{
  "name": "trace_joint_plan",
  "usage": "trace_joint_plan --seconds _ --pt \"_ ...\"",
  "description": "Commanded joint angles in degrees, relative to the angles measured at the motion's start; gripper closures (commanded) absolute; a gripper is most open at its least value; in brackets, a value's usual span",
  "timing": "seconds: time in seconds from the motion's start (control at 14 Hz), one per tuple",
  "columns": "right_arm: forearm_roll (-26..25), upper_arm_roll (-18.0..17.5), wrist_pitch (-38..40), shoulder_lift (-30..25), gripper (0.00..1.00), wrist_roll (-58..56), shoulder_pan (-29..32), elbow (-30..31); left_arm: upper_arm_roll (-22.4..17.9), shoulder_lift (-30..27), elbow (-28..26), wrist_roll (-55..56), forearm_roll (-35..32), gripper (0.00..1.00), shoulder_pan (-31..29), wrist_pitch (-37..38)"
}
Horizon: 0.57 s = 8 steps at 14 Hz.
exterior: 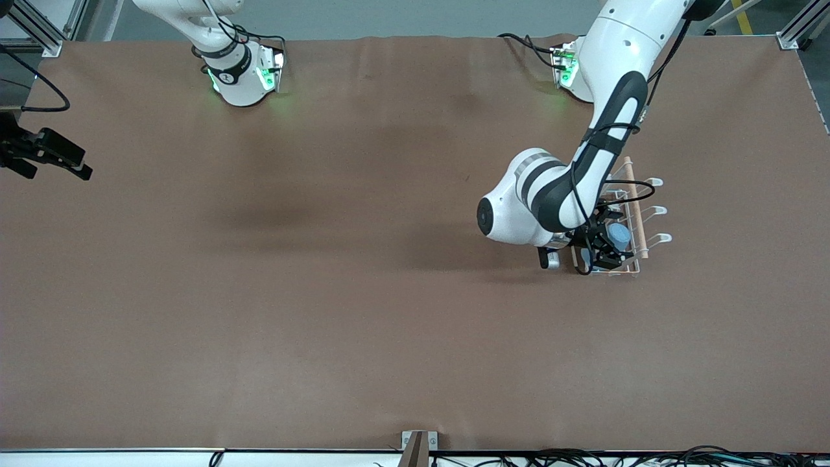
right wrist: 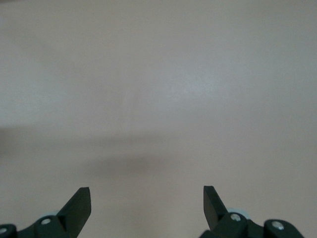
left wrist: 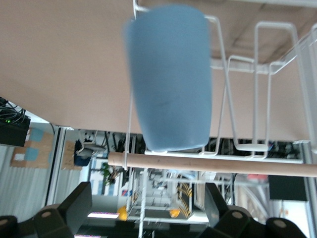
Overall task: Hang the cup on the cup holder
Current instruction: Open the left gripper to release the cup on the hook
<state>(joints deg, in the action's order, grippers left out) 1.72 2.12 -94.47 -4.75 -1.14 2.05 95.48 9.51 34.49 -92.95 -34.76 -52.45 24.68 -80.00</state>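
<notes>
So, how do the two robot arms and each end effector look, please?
Both arms are glossy white; the left arm shows dark grey joint bands and black cables running along it. Bases glow green. The left end effector and right end effector are black, with two flat fingers.

Brown table cover [exterior: 324, 292] – grey floor [exterior: 402, 16], aluminium frame posts [exterior: 801, 26] at corners

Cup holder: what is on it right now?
The cup sits over one prong of the cup holder, free of the open left gripper. The prong inside it is hidden.
</notes>
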Motion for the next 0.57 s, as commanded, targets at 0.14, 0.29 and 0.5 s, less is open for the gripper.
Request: trace_joint_plan --seconds 0.14,0.29,0.5 --pt "-0.31 -1.06 5.86 3.34 0.0 0.7 1.11 -8.28 0.51 -4.07 7.34 3.88 11.21 0.0 -0.95 0.46" --pt "-0.23 -1.06 5.79 3.79 0.0 0.61 1.37 -8.82 0.51 -6.45 7.61 15.09 17.7 0.0 -1.39 0.46" --pt "-0.05 -0.97 5.35 4.66 0.0 0.79 1.55 -8.82 0.51 -7.25 10.41 30.59 23.08 0.0 -1.39 0.46"
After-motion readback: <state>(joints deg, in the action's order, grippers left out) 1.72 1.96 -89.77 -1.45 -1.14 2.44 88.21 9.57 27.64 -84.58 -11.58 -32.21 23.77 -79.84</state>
